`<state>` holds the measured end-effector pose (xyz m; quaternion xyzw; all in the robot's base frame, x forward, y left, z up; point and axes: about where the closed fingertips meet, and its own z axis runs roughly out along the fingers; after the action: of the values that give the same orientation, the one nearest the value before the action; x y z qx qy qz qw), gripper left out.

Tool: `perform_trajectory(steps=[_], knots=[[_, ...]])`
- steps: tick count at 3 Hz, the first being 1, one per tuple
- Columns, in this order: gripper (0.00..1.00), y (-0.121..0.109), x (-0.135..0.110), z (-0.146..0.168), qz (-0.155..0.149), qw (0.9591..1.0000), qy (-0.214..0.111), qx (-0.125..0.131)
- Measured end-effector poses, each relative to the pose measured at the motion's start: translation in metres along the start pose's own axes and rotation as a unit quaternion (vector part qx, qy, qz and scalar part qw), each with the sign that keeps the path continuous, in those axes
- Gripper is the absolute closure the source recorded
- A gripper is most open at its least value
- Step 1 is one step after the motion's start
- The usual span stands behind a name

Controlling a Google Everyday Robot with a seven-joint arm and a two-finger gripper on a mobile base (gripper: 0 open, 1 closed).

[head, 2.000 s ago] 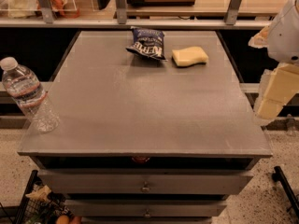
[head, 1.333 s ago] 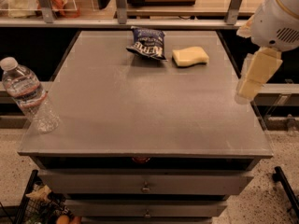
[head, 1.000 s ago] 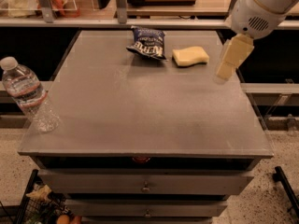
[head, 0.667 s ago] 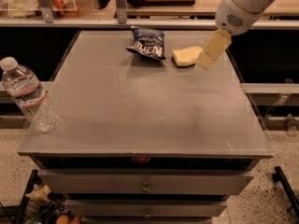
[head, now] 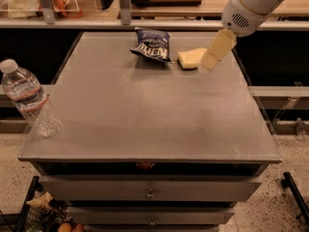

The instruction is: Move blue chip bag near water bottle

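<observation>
The blue chip bag (head: 152, 46) lies flat at the far middle of the grey table (head: 145, 124), dark navy with white lettering. The water bottle (head: 29, 100) stands upright at the table's near left edge, clear with a white cap and a white-and-red label. My gripper (head: 209, 63) hangs from the white arm (head: 251, 6) at the upper right. It is above the far right of the table, right beside the sponge and well to the right of the bag. It holds nothing that I can see.
A pale yellow sponge (head: 190, 58) lies just right of the bag, partly behind the gripper. A counter with a rail (head: 145, 23) runs behind the table. Drawers (head: 149, 192) sit under the front edge. A wire basket (head: 38, 211) is on the floor at the lower left.
My arm has swung in from beyond the table's right edge, leftward and toward the far side, and the gripper is now beside the sponge. Bag, sponge and bottle have not moved.
</observation>
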<state>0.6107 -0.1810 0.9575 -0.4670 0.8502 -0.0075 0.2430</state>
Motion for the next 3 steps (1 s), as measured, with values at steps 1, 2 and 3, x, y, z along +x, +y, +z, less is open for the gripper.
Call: perform_trajectory(steps=[1,2,3], knots=[[0.00,-0.009,-0.011,0.008,0.034,0.9991,-0.023,0.011],[0.00,-0.031,-0.043,0.033,0.074,0.9960,-0.048,0.013],[0.00,-0.052,-0.095,0.047,0.103,0.9909,-0.084,0.019]])
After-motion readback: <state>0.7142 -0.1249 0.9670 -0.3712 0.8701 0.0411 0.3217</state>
